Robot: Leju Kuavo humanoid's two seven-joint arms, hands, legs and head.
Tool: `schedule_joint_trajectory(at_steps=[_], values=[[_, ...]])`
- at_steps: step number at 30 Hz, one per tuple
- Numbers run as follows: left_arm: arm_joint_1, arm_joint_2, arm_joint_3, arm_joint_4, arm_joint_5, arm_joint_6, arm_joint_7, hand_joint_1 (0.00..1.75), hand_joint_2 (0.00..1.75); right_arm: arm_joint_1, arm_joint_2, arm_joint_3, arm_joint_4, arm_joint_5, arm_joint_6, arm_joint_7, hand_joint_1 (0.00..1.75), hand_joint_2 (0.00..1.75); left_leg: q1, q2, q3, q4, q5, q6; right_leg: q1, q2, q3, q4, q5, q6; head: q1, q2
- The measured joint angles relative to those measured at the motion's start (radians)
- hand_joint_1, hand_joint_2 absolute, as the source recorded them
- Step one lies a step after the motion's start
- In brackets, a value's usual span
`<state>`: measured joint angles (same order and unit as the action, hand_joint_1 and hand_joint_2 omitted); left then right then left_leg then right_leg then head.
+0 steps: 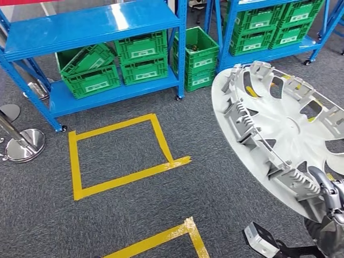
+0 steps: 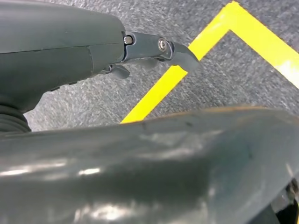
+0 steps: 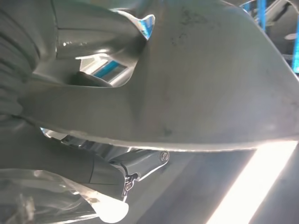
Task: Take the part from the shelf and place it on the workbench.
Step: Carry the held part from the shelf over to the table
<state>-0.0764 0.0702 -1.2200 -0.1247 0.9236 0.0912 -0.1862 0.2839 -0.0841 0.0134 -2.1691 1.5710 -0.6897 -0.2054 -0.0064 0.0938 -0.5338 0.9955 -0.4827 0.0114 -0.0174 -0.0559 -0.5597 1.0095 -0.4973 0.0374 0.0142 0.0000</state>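
Observation:
The part is a large silver wheel cover [image 1: 284, 129], seen from its ribbed, clipped inner side and held tilted above the grey carpet at the right of the head view. My right hand [image 1: 330, 207] grips its lower rim, fingers hooked over the edge. In the right wrist view the wheel cover [image 3: 218, 79] spans the picture close up, with my right hand [image 3: 70, 163] clamped against it. My left hand [image 2: 70, 51] hangs over the carpet holding nothing, one of its fingers [image 2: 176, 51] stretched straight out.
A blue shelf [image 1: 93, 24] with green crates [image 1: 142, 56] stands ahead at the left, a second blue shelf [image 1: 267, 54] at the back right, and a green crate [image 1: 196, 56] between them. Yellow tape [image 1: 121, 156] marks squares on the carpet. Chrome stanchion bases [image 1: 24, 145] sit at the far left.

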Motion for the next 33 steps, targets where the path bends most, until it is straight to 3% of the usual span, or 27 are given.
schedule_joint_trajectory(at_steps=[2, 4, 5, 7, 8, 9, 10, 11, 13, 15, 16, 18, 20, 22, 23, 24, 25, 26, 27, 29, 31, 33], values=[[-0.002, 0.000, 0.000, 0.000, 0.000, 0.000, 0.000, 0.00, 0.00, 0.002, 0.000, 0.000, 0.000, 0.000, 0.000, -0.001, 1.75, 1.75, 0.000, 0.016, 0.001, 0.003, 0.000, -0.009, 0.000, 0.020, -0.004, 0.002, 0.008, -0.015, -0.001, 0.000], [-0.005, 0.000, 0.000, 0.000, 0.000, 0.000, 0.000, 0.00, 0.00, 0.004, 0.000, 0.000, 0.000, 0.000, 0.000, -0.001, 1.75, 1.75, 0.004, -0.007, -0.007, 0.029, -0.027, -0.019, -0.003, 0.038, -0.010, -0.001, 0.017, -0.029, -0.004, 0.000], [-0.005, -0.001, 0.000, 0.000, 0.000, 0.000, 0.000, 0.00, 0.00, 0.004, 0.000, 0.000, 0.000, 0.000, 0.000, -0.001, 1.75, 1.75, 0.007, -0.031, -0.023, 0.070, -0.057, -0.024, -0.006, 0.047, -0.013, -0.003, 0.021, -0.035, -0.006, 0.000], [-0.002, -0.002, 0.000, -0.001, 0.000, 0.000, 0.000, 0.00, 0.00, 0.005, 0.001, 0.000, 0.000, 0.000, 0.000, 0.000, 1.75, 1.75, 0.011, -0.073, -0.074, 0.202, -0.134, -0.029, -0.005, 0.067, -0.021, -0.003, 0.027, -0.042, -0.009, 0.000], [0.000, -0.002, 0.000, -0.001, 0.000, 0.000, 0.000, 0.00, 0.00, 0.006, 0.001, 0.000, 0.000, 0.000, 0.000, 0.000, 1.75, 1.75, 0.011, -0.080, -0.096, 0.261, -0.158, -0.029, -0.005, 0.079, -0.025, -0.003, 0.030, -0.042, -0.009, 0.000], [0.001, -0.002, 0.000, -0.001, 0.000, 0.000, 0.000, 0.00, 0.00, 0.007, 0.001, -0.001, 0.000, 0.000, 0.000, 0.000, 1.75, 1.75, 0.011, -0.082, -0.107, 0.292, -0.164, -0.028, -0.004, 0.092, -0.028, -0.003, 0.033, -0.042, -0.009, 0.000], [0.002, -0.003, 0.000, -0.001, 0.000, 0.000, 0.000, 0.00, 0.00, 0.009, 0.001, -0.001, 0.000, 0.000, 0.000, 0.000, 1.75, 1.75, 0.011, -0.084, -0.100, 0.284, -0.150, -0.025, -0.003, 0.105, -0.030, -0.003, 0.035, -0.040, -0.009, 0.000], [0.002, -0.003, 0.000, -0.001, 0.000, 0.000, 0.000, 0.00, 0.00, 0.010, 0.001, -0.001, 0.000, 0.000, 0.000, 0.001, 1.75, 1.75, 0.011, -0.091, -0.073, 0.233, -0.117, -0.021, -0.003, 0.119, -0.031, -0.003, 0.038, -0.038, -0.009, 0.000], [0.002, -0.002, 0.000, -0.001, 0.001, 0.000, 0.000, 0.00, 0.00, 0.012, 0.001, -0.001, 0.000, 0.000, 0.000, 0.001, 1.75, 1.75, 0.012, -0.136, -0.004, 0.088, -0.051, -0.009, -0.003, 0.144, -0.034, -0.002, 0.043, -0.032, -0.008, 0.000], [0.001, -0.001, 0.000, -0.001, 0.002, 0.000, 0.000, 0.00, 0.00, 0.014, 0.001, -0.001, 0.000, 0.000, 0.000, 0.002, 1.75, 1.75, 0.012, -0.173, 0.031, 0.006, -0.030, -0.001, -0.005, 0.166, -0.043, -0.001, 0.051, -0.021, -0.009, 0.000], [0.001, -0.001, 0.000, -0.001, 0.002, 0.000, 0.000, 0.00, 0.00, 0.015, 0.001, -0.002, 0.000, 0.000, 0.000, 0.003, 1.75, 1.75, 0.010, -0.173, 0.032, -0.001, -0.033, 0.000, -0.007, 0.177, -0.048, -0.002, 0.056, -0.013, -0.010, 0.000], [-0.001, -0.003, 0.000, -0.001, 0.003, 0.000, 0.000, 0.00, 0.00, 0.019, 0.001, -0.003, 0.000, 0.000, 0.000, 0.004, 1.75, 1.75, 0.011, -0.149, 0.033, -0.012, -0.023, 0.005, -0.010, 0.189, -0.061, -0.005, 0.062, 0.002, -0.010, 0.000], [-0.001, -0.005, 0.000, -0.002, 0.003, 0.000, 0.000, 0.00, 0.00, 0.019, 0.001, -0.004, 0.000, 0.000, 0.000, 0.004, 1.75, 1.75, 0.014, -0.121, 0.033, -0.026, -0.011, 0.014, -0.005, 0.145, -0.089, 0.038, 0.032, 0.009, -0.004, 0.000], [0.002, -0.005, 0.000, -0.002, 0.003, 0.000, 0.000, 0.00, 0.00, 0.017, 0.001, -0.004, 0.000, 0.000, 0.000, 0.004, 1.75, 1.75, 0.012, -0.091, 0.030, -0.029, -0.007, 0.019, -0.003, 0.083, -0.144, 0.162, -0.038, 0.014, 0.003, 0.000], [0.004, -0.005, 0.000, -0.002, 0.004, 0.000, 0.000, 0.00, 0.00, 0.017, 0.002, -0.004, 0.000, 0.000, 0.000, 0.004, 1.75, 1.75, 0.010, -0.075, 0.028, -0.029, -0.006, 0.019, -0.004, 0.067, -0.171, 0.229, -0.067, 0.017, 0.004, 0.000], [0.005, -0.005, 0.000, -0.002, 0.004, 0.000, 0.000, 0.00, 0.00, 0.018, 0.002, -0.004, 0.000, 0.000, 0.000, 0.005, 1.75, 1.75, 0.008, -0.060, 0.028, -0.028, -0.006, 0.019, -0.004, 0.061, -0.183, 0.268, -0.079, 0.019, 0.004, 0.000], [0.005, -0.005, 0.000, -0.002, 0.006, 0.000, 0.000, 0.00, 0.00, 0.019, 0.002, -0.005, 0.001, 0.000, 0.000, 0.007, 1.75, 1.75, 0.007, -0.045, 0.027, -0.028, -0.007, 0.019, -0.004, 0.057, -0.174, 0.267, -0.072, 0.020, 0.004, 0.000], [0.005, -0.005, 0.000, -0.002, 0.007, 0.001, 0.000, 0.00, 0.00, 0.019, 0.002, -0.005, 0.001, 0.000, 0.000, 0.008, 1.75, 1.75, 0.006, -0.032, 0.028, -0.027, -0.007, 0.018, -0.004, 0.051, -0.143, 0.223, -0.049, 0.020, 0.004, 0.000], [0.004, -0.005, 0.000, -0.002, 0.009, 0.001, 0.000, 0.00, 0.00, 0.020, 0.002, -0.006, 0.001, 0.000, 0.000, 0.009, 1.75, 1.75, 0.005, -0.020, 0.029, -0.026, -0.009, 0.016, -0.003, 0.036, -0.096, 0.149, -0.020, 0.018, 0.004, 0.000], [0.003, -0.005, 0.000, -0.002, 0.010, 0.002, 0.000, 0.00, 0.00, 0.019, 0.002, -0.006, 0.001, 0.000, 0.000, 0.010, 1.75, 1.75, 0.000, -0.001, 0.030, -0.022, -0.014, 0.008, 0.004, -0.003, -0.017, 0.020, 0.012, 0.005, 0.003, 0.000], [0.002, -0.004, 0.000, -0.002, 0.011, 0.003, 0.001, 0.00, 0.00, 0.019, 0.002, -0.006, 0.001, 0.000, 0.000, 0.014, 1.75, 1.75, -0.005, 0.015, 0.031, -0.018, -0.017, 0.001, 0.009, -0.013, 0.003, -0.013, 0.012, -0.010, 0.000, 0.000], [0.001, -0.004, 0.000, -0.002, 0.012, 0.005, 0.004, 0.00, 0.00, 0.022, 0.002, -0.006, 0.001, 0.000, 0.000, 0.018, 1.75, 1.75, -0.005, 0.023, 0.032, -0.013, -0.021, -0.007, 0.007, 0.009, -0.001, -0.013, 0.018, -0.021, -0.002, 0.000]])
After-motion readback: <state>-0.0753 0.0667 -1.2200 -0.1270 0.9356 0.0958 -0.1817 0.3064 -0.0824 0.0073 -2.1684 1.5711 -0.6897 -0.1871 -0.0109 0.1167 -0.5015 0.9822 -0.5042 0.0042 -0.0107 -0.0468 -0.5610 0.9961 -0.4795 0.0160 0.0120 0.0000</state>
